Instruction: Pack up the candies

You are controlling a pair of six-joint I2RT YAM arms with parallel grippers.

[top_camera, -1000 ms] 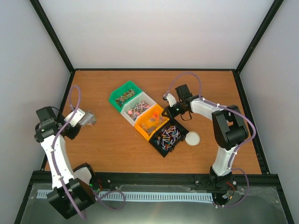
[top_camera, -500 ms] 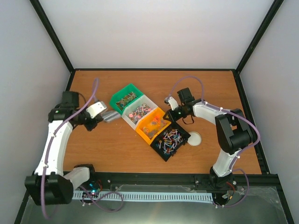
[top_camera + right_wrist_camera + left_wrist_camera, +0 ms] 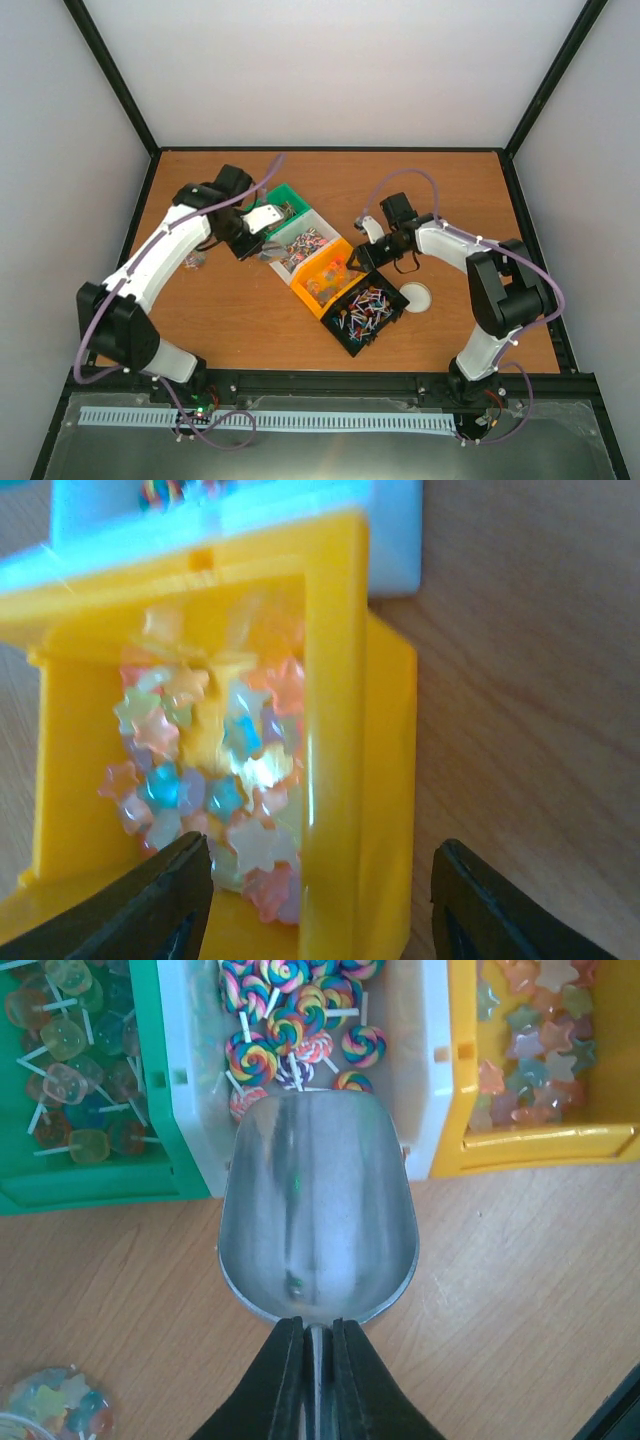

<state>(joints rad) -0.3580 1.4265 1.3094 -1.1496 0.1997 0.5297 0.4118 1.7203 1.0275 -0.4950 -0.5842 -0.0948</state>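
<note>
Plainly, the packing is only part done. On the wooden table (image 3: 470, 190), four bins run in a slanting row across the middle. The green bin (image 3: 290, 192) is nearest the far edge, then come the white bin (image 3: 322, 222), the yellow bin (image 3: 303, 287) and the black bin (image 3: 356, 346), which is nearest the near edge.

The left gripper (image 3: 318, 1332) is clamped on the handle of a metal scoop (image 3: 315, 1220). The scoop is empty, and its mouth sits at the white bin's near lip. The right gripper (image 3: 322, 900) stands open, astride one wall of the yellow bin and gripping nothing.

Toward the left edge, a small clear tub (image 3: 48, 1410) holds some star sweets, so I judge one portion already packed. A white lid (image 3: 413, 296) lies just beside the black bin. The candies (image 3: 272, 1048) are heaped in all four bins, with swirl lollipops just ahead of the scoop. Scooping these and closing the tub look to remain.
</note>
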